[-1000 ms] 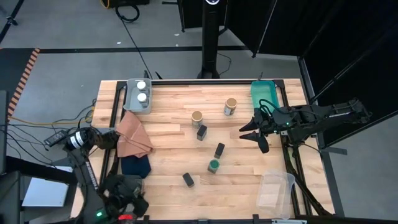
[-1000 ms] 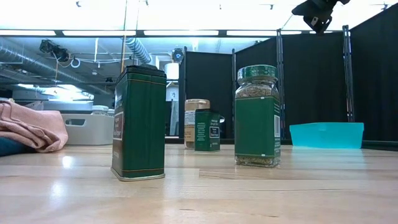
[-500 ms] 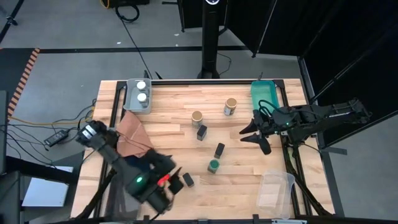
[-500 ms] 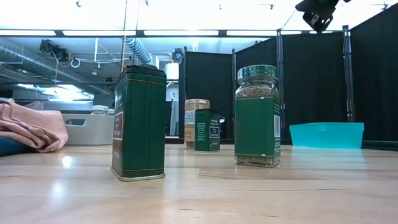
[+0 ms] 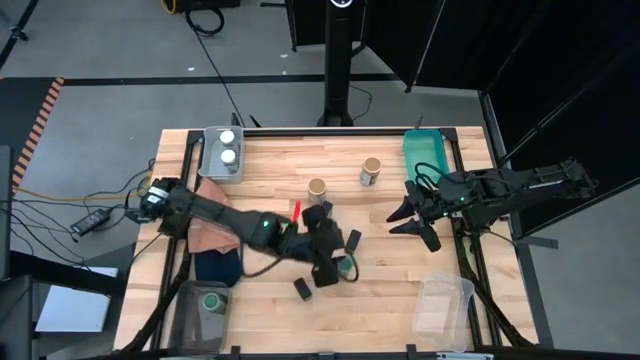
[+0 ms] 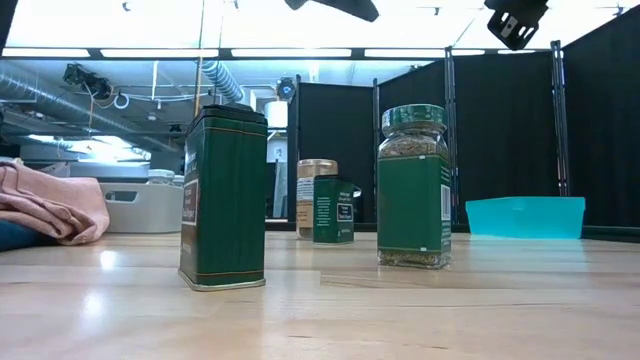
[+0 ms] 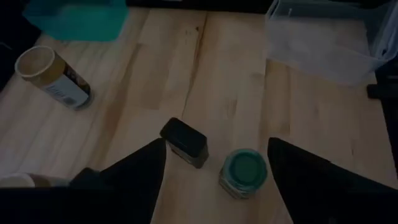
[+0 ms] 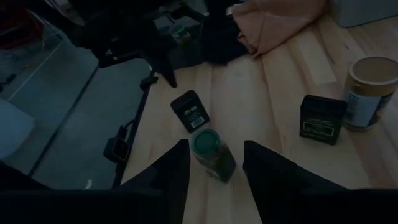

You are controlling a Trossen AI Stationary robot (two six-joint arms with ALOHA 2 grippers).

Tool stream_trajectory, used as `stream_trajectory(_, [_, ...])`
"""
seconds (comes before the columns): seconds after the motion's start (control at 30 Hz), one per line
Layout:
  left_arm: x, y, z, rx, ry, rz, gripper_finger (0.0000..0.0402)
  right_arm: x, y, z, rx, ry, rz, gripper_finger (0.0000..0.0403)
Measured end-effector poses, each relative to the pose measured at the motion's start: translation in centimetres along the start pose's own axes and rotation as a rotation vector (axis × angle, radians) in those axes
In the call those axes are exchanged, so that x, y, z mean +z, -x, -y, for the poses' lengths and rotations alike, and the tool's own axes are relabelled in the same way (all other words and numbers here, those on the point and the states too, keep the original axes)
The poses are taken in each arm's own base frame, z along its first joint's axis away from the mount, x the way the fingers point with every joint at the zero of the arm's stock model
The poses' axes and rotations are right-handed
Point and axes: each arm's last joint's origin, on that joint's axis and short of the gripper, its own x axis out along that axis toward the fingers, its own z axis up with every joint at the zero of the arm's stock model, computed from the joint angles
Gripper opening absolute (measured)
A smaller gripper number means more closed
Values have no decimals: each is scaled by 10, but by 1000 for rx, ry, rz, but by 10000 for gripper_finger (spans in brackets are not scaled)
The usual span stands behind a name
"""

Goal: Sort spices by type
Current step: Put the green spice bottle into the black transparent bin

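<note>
Open left gripper (image 7: 214,163) above round green-lidded jar (image 7: 244,172)

**A:** What holds everything?

**B:** A light wooden table (image 5: 270,170).

**A:** And directly on it?

**B:** A grey tray (image 5: 212,160) at one far corner, a teal bin (image 5: 425,152) at the other. Two tan-lidded jars (image 5: 371,172) stand mid-table, with black tins (image 5: 302,289) and a green-lidded jar (image 6: 413,187) nearer. A brown cloth (image 5: 208,222), a navy cloth (image 5: 215,266) and a clear bin (image 5: 443,310) lie at the edges.
</note>
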Motion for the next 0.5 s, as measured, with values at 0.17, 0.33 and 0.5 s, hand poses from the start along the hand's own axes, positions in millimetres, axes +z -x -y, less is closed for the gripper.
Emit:
stream_trajectory(0.17, [5, -7, -13, -23, -39, -11, 286, -1, 0, 0, -5, -1, -13, 160])
stream_trajectory(0.33, [2, -18, -1, -119, -137, -5, 286, -2, 0, 1, -6, 5, -16, 160])
stream_trajectory(0.5, [-7, -41, 8, -175, -168, -47, 286, -2, 0, 1, -8, 2, -23, 160])
